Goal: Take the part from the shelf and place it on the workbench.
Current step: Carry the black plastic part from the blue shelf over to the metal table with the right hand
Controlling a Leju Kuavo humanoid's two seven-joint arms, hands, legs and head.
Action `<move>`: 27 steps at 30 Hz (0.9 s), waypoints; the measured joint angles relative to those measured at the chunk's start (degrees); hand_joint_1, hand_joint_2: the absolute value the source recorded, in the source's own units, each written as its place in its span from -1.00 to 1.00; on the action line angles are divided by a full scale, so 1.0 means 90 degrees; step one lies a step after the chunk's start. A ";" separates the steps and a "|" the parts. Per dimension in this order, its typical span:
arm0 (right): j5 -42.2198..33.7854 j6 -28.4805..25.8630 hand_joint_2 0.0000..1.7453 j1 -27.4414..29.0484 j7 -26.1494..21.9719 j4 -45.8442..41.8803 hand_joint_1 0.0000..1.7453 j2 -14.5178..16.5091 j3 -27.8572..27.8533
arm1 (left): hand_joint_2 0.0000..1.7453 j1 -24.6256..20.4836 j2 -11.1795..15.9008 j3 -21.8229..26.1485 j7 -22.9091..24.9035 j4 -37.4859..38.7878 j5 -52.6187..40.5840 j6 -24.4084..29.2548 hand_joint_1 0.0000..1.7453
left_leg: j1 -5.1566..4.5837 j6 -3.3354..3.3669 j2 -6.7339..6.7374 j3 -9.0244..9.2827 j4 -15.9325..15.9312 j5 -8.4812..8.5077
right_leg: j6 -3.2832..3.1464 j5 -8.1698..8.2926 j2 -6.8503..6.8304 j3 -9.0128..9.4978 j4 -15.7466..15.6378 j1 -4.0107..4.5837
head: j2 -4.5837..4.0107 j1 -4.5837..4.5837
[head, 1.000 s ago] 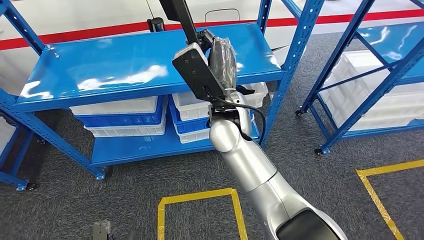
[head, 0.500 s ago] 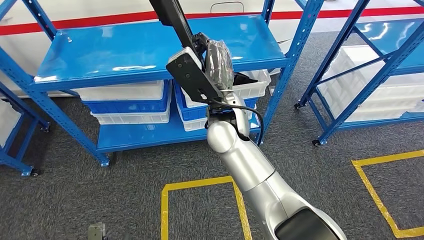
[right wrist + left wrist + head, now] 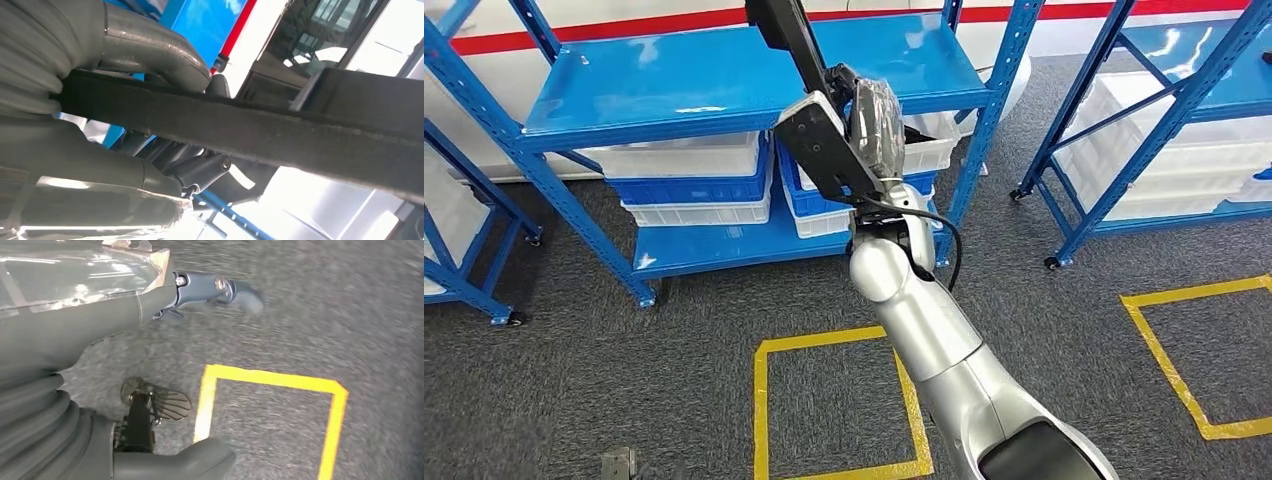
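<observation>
The long black part [image 3: 779, 30] is gripped by the right hand [image 3: 864, 125], raised toward twelve o'clock before the blue shelf [image 3: 724, 85]. The left hand [image 3: 150, 305] is held empty, fingers apart, above the carpet [image 3: 325, 315].

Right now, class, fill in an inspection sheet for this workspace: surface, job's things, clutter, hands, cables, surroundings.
Surface: grey carpet floor with yellow taped squares; no workbench seen.
Job's things: long black part gripped in the right hand, raised in front of the blue shelf.
Clutter: nothing seen.
Hands: right hand holds the part, thumb over it and fingers under it; left hand hangs open above the floor.
Cables: black cable looped at the right wrist.
Surroundings: white and blue bins under the shelf; second blue rack.
</observation>
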 joint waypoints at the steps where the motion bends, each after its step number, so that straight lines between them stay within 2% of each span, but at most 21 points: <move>1: 0.0102 0.0060 1.00 0.0027 -0.0031 0.0002 1.00 0.0002 -0.0070 | 1.00 0.0012 0.0002 0.0011 -0.0003 0.0001 -0.0003 -0.0016 -1.00 | 0.0025 -0.0036 -0.0004 -0.0070 0.0311 -0.0370 | -0.0034 0.0091 -0.0008 -0.0077 0.0006 -0.0012 | 0.0000 -0.0011; 2: 0.0246 0.0151 1.00 0.0063 -0.0059 0.0001 1.00 0.0002 -0.0160 | 1.00 0.0020 0.0004 0.0018 -0.0004 0.0001 -0.0010 -0.0038 -1.00 | 0.0046 -0.0075 -0.0001 -0.0131 0.0723 -0.0714 | -0.0060 0.0179 -0.0012 -0.0184 0.0018 -0.0014 | 0.0000 -0.0025; 3: 0.0410 0.0268 1.00 0.0112 -0.0087 -0.0001 1.00 0.0002 -0.0264 | 1.00 0.0020 0.0009 0.0019 -0.0004 0.0000 -0.0025 -0.0058 -1.00 | 0.0067 -0.0114 0.0000 -0.0174 0.1135 -0.0914 | -0.0056 0.0256 -0.0019 -0.0288 0.0034 -0.0013 | 0.0000 -0.0031; 4: 0.0605 0.0430 1.00 0.0182 -0.0127 -0.0017 1.00 0.0000 -0.0409 | 1.00 0.0016 0.0016 0.0020 -0.0003 -0.0001 -0.0045 -0.0078 -1.00 | 0.0091 -0.0152 0.0001 -0.0167 0.1461 -0.0932 | -0.0041 0.0334 -0.0027 -0.0406 0.0061 -0.0019 | 0.0000 -0.0029; 5: 0.0787 0.0601 1.00 0.0263 -0.0169 -0.0050 1.00 -0.0002 -0.0581 | 1.00 0.0011 0.0022 0.0020 -0.0002 -0.0001 -0.0067 -0.0092 -1.00 | 0.0118 -0.0189 0.0002 -0.0097 0.1631 -0.0813 | -0.0013 0.0402 -0.0035 -0.0528 0.0100 -0.0032 | 0.0000 -0.0029; 6: 0.0938 0.0766 1.00 0.0352 -0.0219 -0.0100 1.00 -0.0003 -0.0772 | 1.00 0.0006 0.0028 0.0020 0.0001 -0.0002 -0.0086 -0.0096 -1.00 | 0.0153 -0.0227 0.0003 0.0081 0.1579 -0.0621 | 0.0025 0.0462 -0.0041 -0.0662 0.0154 -0.0052 | 0.0000 -0.0029; 7: 0.1055 0.0907 1.00 0.0438 -0.0267 -0.0165 1.00 -0.0002 -0.0972 | 1.00 0.0001 0.0032 0.0020 0.0004 -0.0002 -0.0100 -0.0098 -1.00 | 0.0194 -0.0272 0.0002 0.0357 0.1324 -0.0487 | 0.0073 0.0515 -0.0043 -0.0796 0.0222 -0.0074 | 0.0000 -0.0030; 9: 0.1157 0.1046 1.00 0.0554 -0.0317 -0.0312 1.00 0.0002 -0.1287 | 1.00 -0.0020 0.0027 0.0021 0.0012 -0.0005 -0.0120 -0.0104 -1.00 | 0.0215 -0.0319 -0.0029 0.1006 0.0462 -0.0634 | 0.0172 0.0605 -0.0044 -0.1019 0.0353 -0.0078 | 0.0000 -0.0043; 11: 0.1203 0.1083 1.00 0.0612 -0.0319 -0.0434 1.00 0.0001 -0.1498 | 1.00 -0.0033 0.0024 0.0021 0.0021 -0.0010 -0.0139 -0.0113 -1.00 | 0.0166 -0.0250 -0.0069 0.1283 -0.0036 -0.0855 | 0.0278 0.0718 -0.0050 -0.1113 0.0383 -0.0059 | 0.0000 -0.0041; 13: 0.1269 0.1133 1.00 0.0706 -0.0302 -0.0566 1.00 -0.0019 -0.1698 | 1.00 -0.0036 0.0024 0.0021 0.0044 -0.0010 -0.0180 -0.0127 -1.00 | 0.0129 -0.0095 -0.0056 0.1218 -0.0088 -0.0765 | 0.0378 0.0797 -0.0044 -0.1159 0.0343 -0.0066 | 0.0000 -0.0028; 14: 0.1301 0.1184 1.00 0.0784 -0.0294 -0.0671 1.00 -0.0044 -0.1821 | 1.00 -0.0046 0.0022 0.0019 0.0065 -0.0010 -0.0216 -0.0141 -1.00 | 0.0120 -0.0010 -0.0040 0.1172 -0.0109 -0.0702 | 0.0392 0.0714 -0.0033 -0.1221 0.0401 -0.0078 | 0.0000 -0.0025; 15: 0.1323 0.1249 1.00 0.0882 -0.0296 -0.0806 1.00 -0.0082 -0.1965 | 1.00 -0.0059 0.0018 0.0016 0.0089 -0.0010 -0.0253 -0.0161 -1.00 | 0.0123 0.0084 -0.0025 0.1116 -0.0137 -0.0631 | 0.0382 0.0531 -0.0019 -0.1308 0.0579 -0.0084 | 0.0000 -0.0013; 17: 0.1334 0.1366 1.00 0.1101 -0.0328 -0.1109 1.00 -0.0199 -0.2286 | 1.00 -0.0095 0.0002 0.0002 0.0137 -0.0011 -0.0346 -0.0201 -1.00 | 0.0111 0.0209 -0.0020 0.0969 -0.0149 -0.0503 | 0.0335 -0.0015 0.0001 -0.1553 0.1333 -0.0096 | 0.0000 0.0014; 18: 0.1311 0.1401 1.00 0.1223 -0.0361 -0.1263 1.00 -0.0274 -0.2455 | 1.00 -0.0113 -0.0010 -0.0014 0.0165 -0.0012 -0.0406 -0.0213 -1.00 | 0.0096 0.0238 -0.0022 0.0890 -0.0146 -0.0441 | 0.0343 -0.0223 0.0008 -0.1658 0.1782 -0.0095 | 0.0000 0.0024; 19: 0.1257 0.1417 1.00 0.1358 -0.0409 -0.1412 1.00 -0.0357 -0.2623 | 1.00 -0.0131 -0.0028 -0.0043 0.0191 -0.0012 -0.0481 -0.0217 -1.00 | 0.0079 0.0251 -0.0023 0.0813 -0.0143 -0.0383 | 0.0375 -0.0321 0.0013 -0.1696 0.2120 -0.0091 | 0.0000 0.0029; 20: 0.1178 0.1420 1.00 0.1506 -0.0470 -0.1569 1.00 -0.0445 -0.2798 | 1.00 -0.0156 -0.0046 -0.0087 0.0222 -0.0012 -0.0558 -0.0210 -1.00 | 0.0061 0.0255 -0.0024 0.0740 -0.0139 -0.0329 | 0.0421 -0.0302 0.0016 -0.1631 0.2256 -0.0084 | 0.0000 0.0030; 21: 0.1087 0.1420 1.00 0.1651 -0.0542 -0.1715 1.00 -0.0530 -0.2967 | 1.00 -0.0187 -0.0069 -0.0137 0.0251 -0.0012 -0.0625 -0.0199 -1.00 | 0.0044 0.0256 -0.0029 0.0683 -0.0135 -0.0283 | 0.0464 -0.0191 0.0018 -0.1441 0.2127 -0.0071 | 0.0000 0.0036; 22: 0.1007 0.1420 1.00 0.1781 -0.0611 -0.1845 1.00 -0.0605 -0.3121 | 1.00 -0.0222 -0.0092 -0.0186 0.0273 -0.0013 -0.0674 -0.0185 -1.00 | 0.0029 0.0253 -0.0032 0.0639 -0.0133 -0.0246 | 0.0479 -0.0056 0.0021 -0.1151 0.1769 -0.0055 | 0.0000 0.0040; 24: 0.0916 0.1420 1.00 0.1959 -0.0710 -0.2051 1.00 -0.0707 -0.3350 | 1.00 -0.0291 -0.0139 -0.0265 0.0301 -0.0015 -0.0719 -0.0168 -1.00 | -0.0002 0.0219 -0.0011 0.0568 -0.0129 -0.0172 | 0.0398 0.0039 0.0027 -0.0502 0.0797 -0.0004 | 0.0000 0.0041; 25: 0.0900 0.1420 1.00 0.2013 -0.0734 -0.2127 1.00 -0.0740 -0.3420 | 1.00 -0.0320 -0.0155 -0.0290 0.0308 -0.0016 -0.0729 -0.0166 -1.00 | -0.0010 0.0186 0.0010 0.0536 -0.0136 -0.0121 | 0.0345 0.0020 0.0033 -0.0293 0.0431 0.0022 | 0.0000 0.0038; 27: 0.0889 0.1420 1.00 0.2095 -0.0758 -0.2235 1.00 -0.0793 -0.3511 | 1.00 -0.0357 -0.0176 -0.0316 0.0318 -0.0018 -0.0735 -0.0173 -1.00 | -0.0012 0.0114 0.0048 0.0490 -0.0175 -0.0005 | 0.0273 0.0009 0.0043 -0.0179 0.0128 0.0056 | 0.0000 0.0032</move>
